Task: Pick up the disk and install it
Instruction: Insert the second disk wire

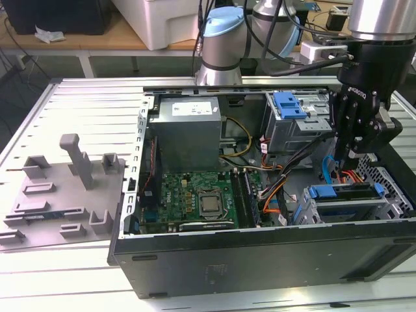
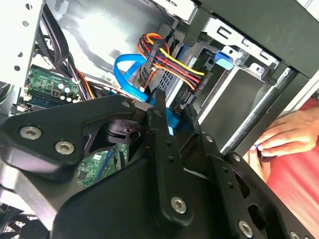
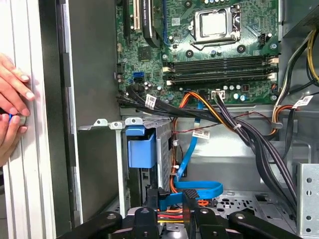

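the gripper [image 1: 356, 156] hangs inside the open computer case [image 1: 260, 253], at the exterior view's right, just above the disk [image 1: 344, 193], which sits on edge in its bay with the blue frame uppermost, so it can slide along the bay's rails. in the second wrist view the fingers [image 2: 160, 130] stand close together, by the blue cable; whether they truly clamp it one cannot tell. a person's hands are beyond the case, holding something small.

The pincer [image 2: 172, 117] hangs by a blue cable [image 2: 127, 74] inside the case.
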Tool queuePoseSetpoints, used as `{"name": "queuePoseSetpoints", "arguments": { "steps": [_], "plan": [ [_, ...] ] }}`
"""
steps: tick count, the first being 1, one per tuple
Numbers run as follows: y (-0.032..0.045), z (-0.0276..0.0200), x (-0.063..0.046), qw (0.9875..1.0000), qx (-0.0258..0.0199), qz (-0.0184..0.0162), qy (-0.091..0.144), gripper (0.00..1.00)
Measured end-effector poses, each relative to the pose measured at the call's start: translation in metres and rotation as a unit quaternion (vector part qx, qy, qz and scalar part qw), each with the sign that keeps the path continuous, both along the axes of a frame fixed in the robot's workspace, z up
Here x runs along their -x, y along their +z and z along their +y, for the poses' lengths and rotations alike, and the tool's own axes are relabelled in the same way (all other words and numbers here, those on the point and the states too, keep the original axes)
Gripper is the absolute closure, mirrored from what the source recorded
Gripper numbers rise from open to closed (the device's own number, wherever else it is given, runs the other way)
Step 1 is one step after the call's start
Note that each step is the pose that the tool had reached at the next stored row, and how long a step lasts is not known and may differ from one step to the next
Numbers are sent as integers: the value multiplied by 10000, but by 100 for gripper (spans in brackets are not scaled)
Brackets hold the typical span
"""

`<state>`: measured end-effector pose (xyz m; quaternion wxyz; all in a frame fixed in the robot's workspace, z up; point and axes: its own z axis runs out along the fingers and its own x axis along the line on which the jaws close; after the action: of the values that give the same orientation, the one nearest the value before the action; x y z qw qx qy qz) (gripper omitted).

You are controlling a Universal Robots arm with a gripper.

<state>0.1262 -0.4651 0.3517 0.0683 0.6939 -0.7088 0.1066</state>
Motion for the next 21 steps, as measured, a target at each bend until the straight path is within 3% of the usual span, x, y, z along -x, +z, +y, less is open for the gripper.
{"name": "queuePoseSetpoints", "arguments": {
  "steps": [4,5,6,21],
  "plan": [
    [-3,0,3,10000,12,0,0,68],
    [-4,0,4,10000,13,0,0,81],
    [-5,0,5,10000,18,0,0,84],
    [25,-8,10,10000,29,4,-16,84]
  ]
}}
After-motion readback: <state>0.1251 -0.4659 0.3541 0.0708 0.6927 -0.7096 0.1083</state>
